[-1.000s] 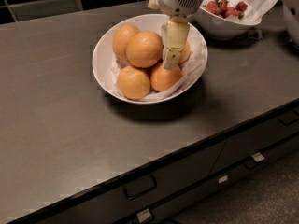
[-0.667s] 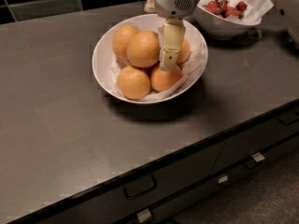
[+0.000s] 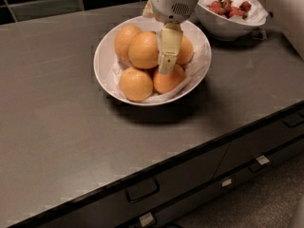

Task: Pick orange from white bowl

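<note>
The white bowl (image 3: pixel 105 56) is set on the dark tabletop (image 3: pixel 57 122), lined with crinkled paper and filled with 5 fruits. The orange (image 3: pixel 144 50), seemingly the largest, is perched on top of the pile, left of the bowl's centre as viewed. The end effector (image 3: pixel 165 69) is hung from above into the middle of the bowl, its pale tip set just beside the orange's right flank and over the front right fruit. Contact with the orange cannot be confirmed, and the end effector is open.

The orange is judged to lie immediately toward the view's left of the tip. As the fruit is round, no long axis needs to be matched. Only 1 arm is over the bowl. A second bowl of red berries (image 3: pixel 228 14) is seen behind, close by.
</note>
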`<state>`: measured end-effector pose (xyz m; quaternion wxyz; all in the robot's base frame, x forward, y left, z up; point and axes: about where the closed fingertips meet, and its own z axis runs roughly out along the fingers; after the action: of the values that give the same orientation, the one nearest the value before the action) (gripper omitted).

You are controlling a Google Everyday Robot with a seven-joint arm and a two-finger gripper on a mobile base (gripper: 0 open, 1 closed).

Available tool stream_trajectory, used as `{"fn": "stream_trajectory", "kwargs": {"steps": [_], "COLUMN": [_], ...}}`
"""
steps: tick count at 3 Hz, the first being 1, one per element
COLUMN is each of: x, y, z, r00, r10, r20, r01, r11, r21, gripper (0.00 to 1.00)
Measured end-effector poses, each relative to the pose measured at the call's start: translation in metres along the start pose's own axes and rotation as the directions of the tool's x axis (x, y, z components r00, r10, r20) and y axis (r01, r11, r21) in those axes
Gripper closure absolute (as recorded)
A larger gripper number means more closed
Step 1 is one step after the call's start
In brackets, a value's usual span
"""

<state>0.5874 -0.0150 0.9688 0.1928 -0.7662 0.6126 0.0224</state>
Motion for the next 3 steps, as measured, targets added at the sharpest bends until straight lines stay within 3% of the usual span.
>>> {"fn": "stream_trajectory", "kwargs": {"steps": [3], "x": [-0.0022], "y": [-0.0086], "z": [0.0181], "r00": [1.0], "r10": [-0.006], "r20": [0.024], "r01": [0.007], "r11": [0.9997], "r21": [-0.022], "gripper": [0.15]}}
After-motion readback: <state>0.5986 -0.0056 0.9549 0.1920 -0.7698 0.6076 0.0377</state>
